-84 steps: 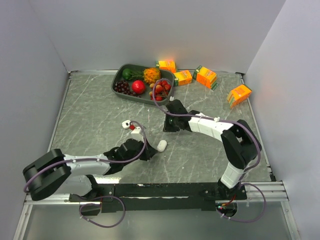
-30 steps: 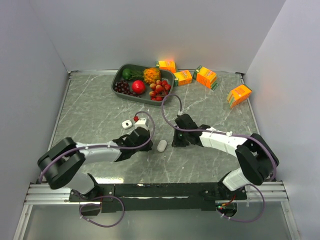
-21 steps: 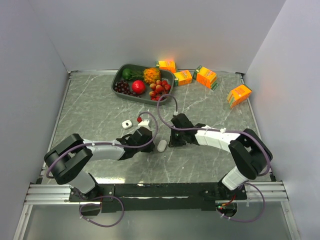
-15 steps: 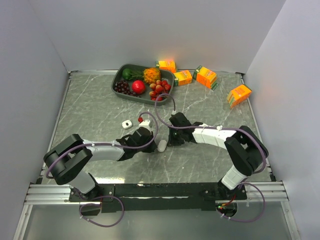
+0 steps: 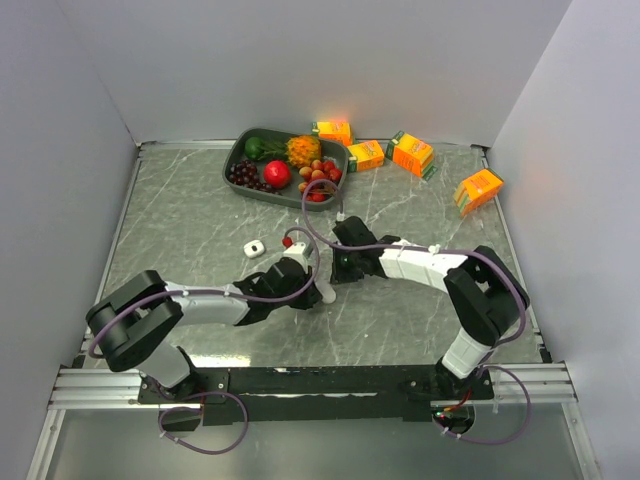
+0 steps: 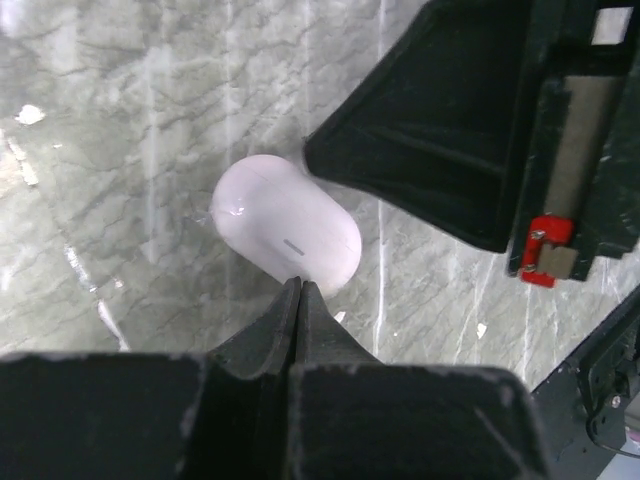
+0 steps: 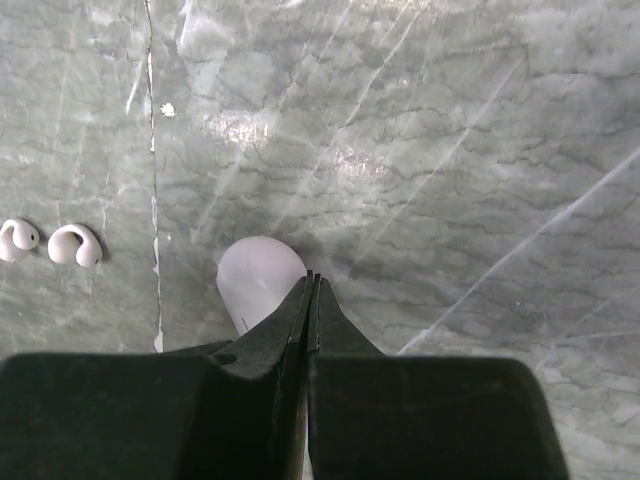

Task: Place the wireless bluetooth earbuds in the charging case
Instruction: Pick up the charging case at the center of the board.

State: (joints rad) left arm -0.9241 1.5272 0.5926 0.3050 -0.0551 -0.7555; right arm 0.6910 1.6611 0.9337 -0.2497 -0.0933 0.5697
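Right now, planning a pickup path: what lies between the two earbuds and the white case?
Just bare table with a dark seam between the earbuds and white case, per the right wrist view.

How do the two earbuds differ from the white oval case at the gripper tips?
The earbuds are far smaller than the case. The earbuds are curled; the case is a smooth oval. The earbuds lie alone; the case sits between the shut left gripper and right gripper. All are white.

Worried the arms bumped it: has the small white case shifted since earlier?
No. The small white case stays put, same gap from the fruit tray.
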